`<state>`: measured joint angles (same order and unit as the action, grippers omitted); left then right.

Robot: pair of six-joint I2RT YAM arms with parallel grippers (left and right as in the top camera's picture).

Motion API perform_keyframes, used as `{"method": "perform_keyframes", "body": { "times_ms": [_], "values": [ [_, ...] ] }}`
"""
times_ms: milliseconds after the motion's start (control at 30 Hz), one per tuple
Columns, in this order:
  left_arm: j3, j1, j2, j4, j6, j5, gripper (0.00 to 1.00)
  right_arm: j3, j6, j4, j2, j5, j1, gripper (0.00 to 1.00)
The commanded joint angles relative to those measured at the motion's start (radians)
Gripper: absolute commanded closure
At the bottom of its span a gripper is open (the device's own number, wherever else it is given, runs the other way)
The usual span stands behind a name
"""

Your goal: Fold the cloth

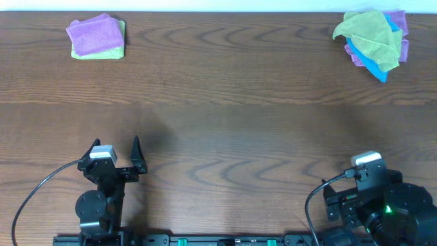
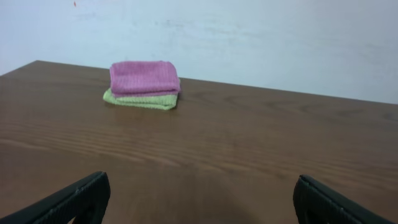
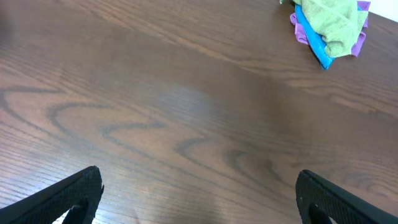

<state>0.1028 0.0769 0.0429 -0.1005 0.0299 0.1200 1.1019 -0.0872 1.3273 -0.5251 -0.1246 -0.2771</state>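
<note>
- Brown wood table [image 1: 218,123], pale wall [image 2: 249,37] behind. The cloth [image 1: 95,34] lies folded in the far left corner, stacked on a yellow-green cloth [image 1: 99,55].
- The left gripper [image 1: 115,147] and right gripper [image 3: 199,190] both sit at my near edge, jaws wide apart and empty, well away from every cloth.
- My main worry is mistaking the target. Lilac edges also peek from the heap [image 1: 372,34] in the far right corner, under a green cloth and a blue cloth [image 1: 372,66].
- If I reach for the stack, a deep pinch could catch both layers and drag the green one along.
- A careless sweep could undo the fold or push the stack off the edge.
</note>
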Motion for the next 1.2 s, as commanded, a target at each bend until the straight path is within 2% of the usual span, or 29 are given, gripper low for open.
{"method": "perform_keyframes", "body": {
  "times_ms": [0, 367, 533, 1167],
  "values": [
    [-0.028, 0.001, -0.037, 0.004, 0.012, -0.004, 0.05, -0.001, 0.004, 0.002, 0.003, 0.002, 0.001, 0.01],
    [-0.084, -0.003, -0.039, 0.004, 0.008, 0.0, 0.05, -0.001, 0.004, 0.002, 0.003, 0.002, 0.001, 0.01],
    [-0.084, -0.003, -0.039, 0.002, -0.053, -0.03, 0.05, -0.001, 0.004, 0.002, 0.003, 0.002, 0.001, 0.01],
    [-0.084, -0.003, -0.039, 0.003, -0.053, -0.03, 0.05, -0.001, 0.004, 0.002, 0.003, 0.002, 0.001, 0.01]
  ]
}}
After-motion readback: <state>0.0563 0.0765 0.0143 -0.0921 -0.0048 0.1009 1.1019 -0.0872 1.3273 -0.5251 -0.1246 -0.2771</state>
